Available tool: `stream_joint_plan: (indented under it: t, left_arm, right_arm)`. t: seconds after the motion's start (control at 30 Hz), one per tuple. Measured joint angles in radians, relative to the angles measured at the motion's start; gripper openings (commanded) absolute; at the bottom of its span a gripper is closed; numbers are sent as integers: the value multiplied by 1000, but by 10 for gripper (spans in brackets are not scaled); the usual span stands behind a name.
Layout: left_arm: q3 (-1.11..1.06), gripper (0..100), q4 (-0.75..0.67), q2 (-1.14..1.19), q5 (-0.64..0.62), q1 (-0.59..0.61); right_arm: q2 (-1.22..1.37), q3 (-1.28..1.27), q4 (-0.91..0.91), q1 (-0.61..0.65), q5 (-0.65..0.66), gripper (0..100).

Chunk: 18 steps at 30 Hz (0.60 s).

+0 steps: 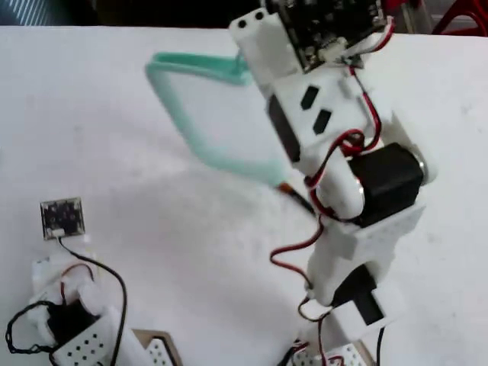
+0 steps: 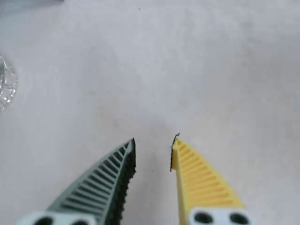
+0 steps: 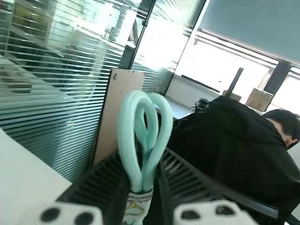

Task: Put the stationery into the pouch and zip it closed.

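Note:
The pouch (image 1: 217, 114) is see-through with a teal border and hangs tilted above the table's far middle. One corner of it runs under the raised right arm (image 1: 343, 175). In the right wrist view my right gripper (image 3: 140, 164) is shut on the pouch's folded teal edge (image 3: 140, 126), which stands up between the dark ribbed fingers. A small orange and black piece (image 1: 293, 194) shows at the pouch's near corner. My left gripper (image 2: 152, 152) is open just above bare white table, with nothing between its grey and yellow fingers. The left arm (image 1: 69, 320) sits at the near left.
A clear round object (image 2: 5, 86) lies on the table off to one side of the left gripper. The white table (image 1: 137, 229) stretches between the two arms. Red and black cables (image 1: 297, 252) loop off the right arm.

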<state>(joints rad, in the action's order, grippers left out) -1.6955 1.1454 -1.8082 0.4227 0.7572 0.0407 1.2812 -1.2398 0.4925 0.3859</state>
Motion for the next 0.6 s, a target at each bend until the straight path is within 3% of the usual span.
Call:
stream_joint_plan:
  t: [0.37,0.6]
  left_arm:
    - [0,154,26,0,0,0]
    - [0,154,26,0,0,0]
  right_arm:
    - [-68,0,-259,68,0,17]
    - [-68,0,-233,51,0,17]
